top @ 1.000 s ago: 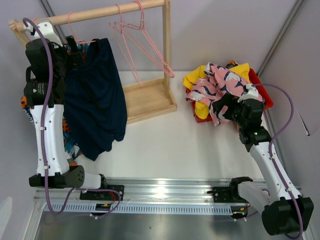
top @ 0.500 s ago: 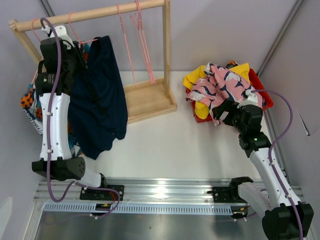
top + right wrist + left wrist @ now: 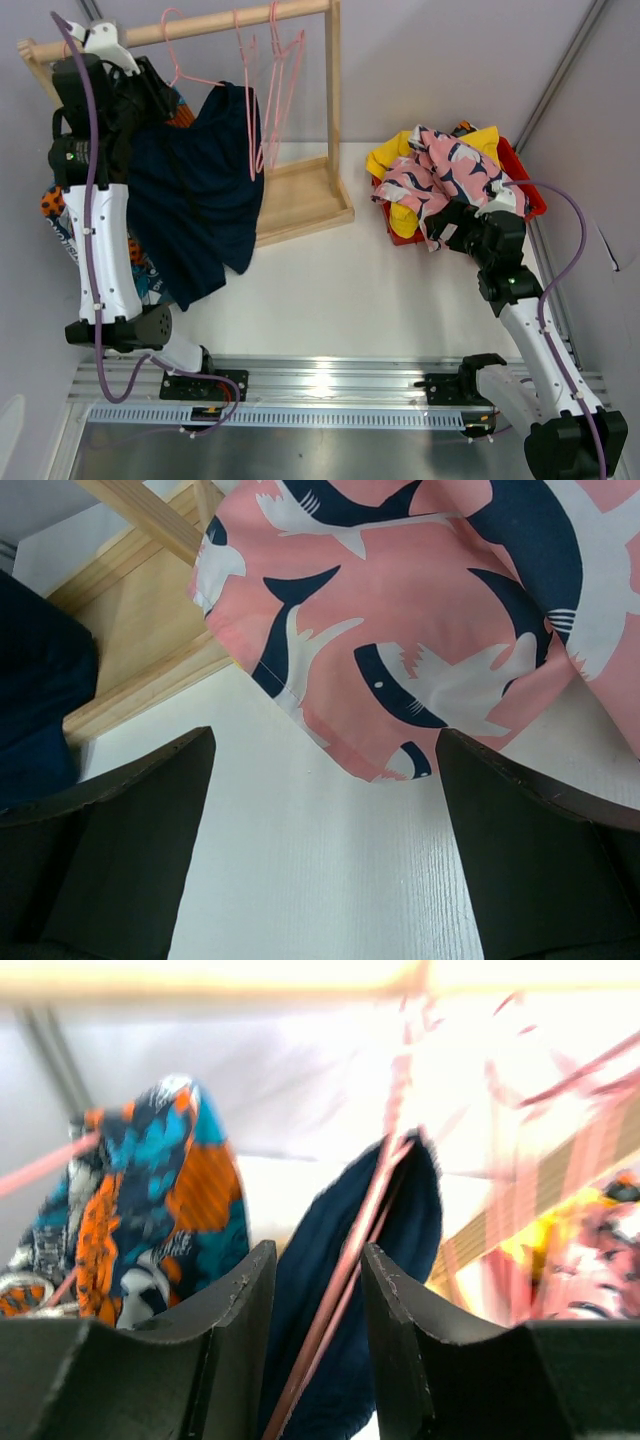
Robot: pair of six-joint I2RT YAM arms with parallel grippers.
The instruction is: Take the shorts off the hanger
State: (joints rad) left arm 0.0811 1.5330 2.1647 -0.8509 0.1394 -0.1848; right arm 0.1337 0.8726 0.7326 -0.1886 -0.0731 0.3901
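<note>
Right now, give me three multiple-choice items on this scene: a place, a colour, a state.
1. Where are the pink shark-print cloth shorts? A. heaped on the red tray; B. on the wooden rail; C. on the floor.
2. The soft shorts on the pink wire hanger are: A. yellow; B. navy; C. green.
3. The right gripper is: A. shut on a hanger; B. shut on cloth; C. open, empty.
Key: 1 A, they lie there at the right; 2 B, dark blue cloth hangs there; 3 C, fingers wide over bare white table.
</note>
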